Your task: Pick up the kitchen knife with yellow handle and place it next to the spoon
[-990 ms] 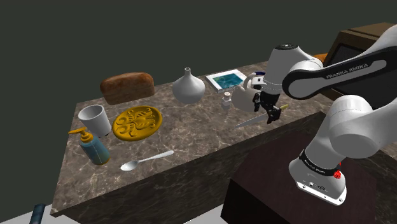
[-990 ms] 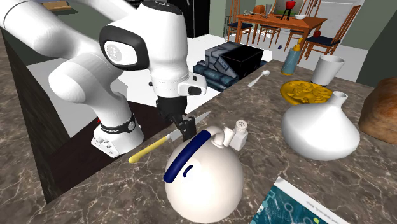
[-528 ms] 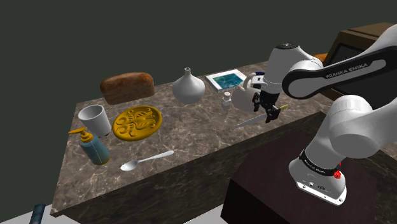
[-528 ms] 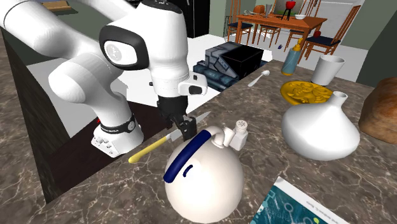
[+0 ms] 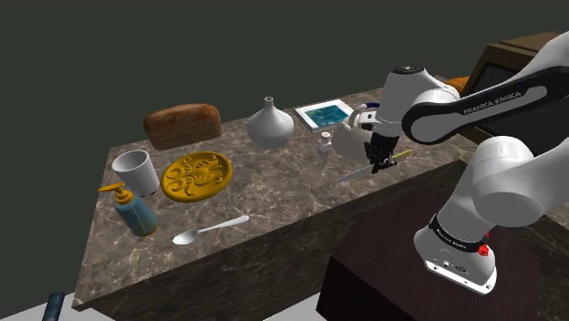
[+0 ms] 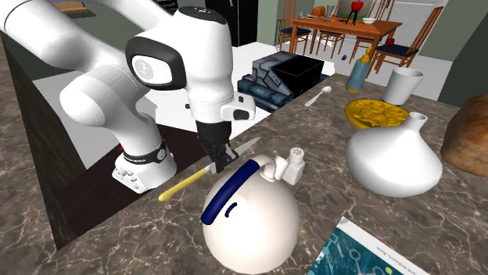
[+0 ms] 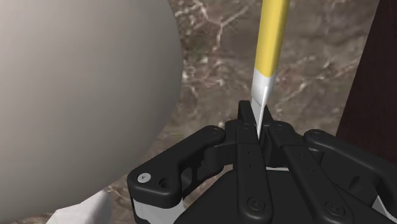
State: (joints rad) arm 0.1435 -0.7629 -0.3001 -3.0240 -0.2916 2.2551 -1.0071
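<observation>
Since half a second back the gripper (image 5: pixel 377 163) had shifted a little over the knife (image 5: pixel 351 174), and its jaws had gone from standing apart to pinched narrow. In the wrist view they clasped the thin blade just where it meets the yellow handle (image 7: pixel 270 44). The knife itself lay as before, flat on the bench (image 5: pixel 283 196) at the shoulder view's right end, tip pointing left, handle end reaching toward the bench edge beside the stand (image 5: pixel 392 274); no lift visible yet. Judgement: grasp made, carry not begun, so most of the task remained. Room: the round white pot (image 5: pixel 351 137) sat just beyond the gripper on the far side, close to the hand, with a small shaker (image 5: pixel 325 144) next to it — a straight rise looked the safest way off. The spoon (image 5: pixel 210 228) lay well to the shoulder view's left, near the front edge, and the strip of bench between knife and spoon looked bare. The yellow plate (image 5: pixel 196 175) stood on the spoon's far side and the soap bottle (image 5: pixel 135 212) to its left — the open ground for the knife seemed to be on the spoon's right. A hold on so thin a blade might let the handle swing.
</observation>
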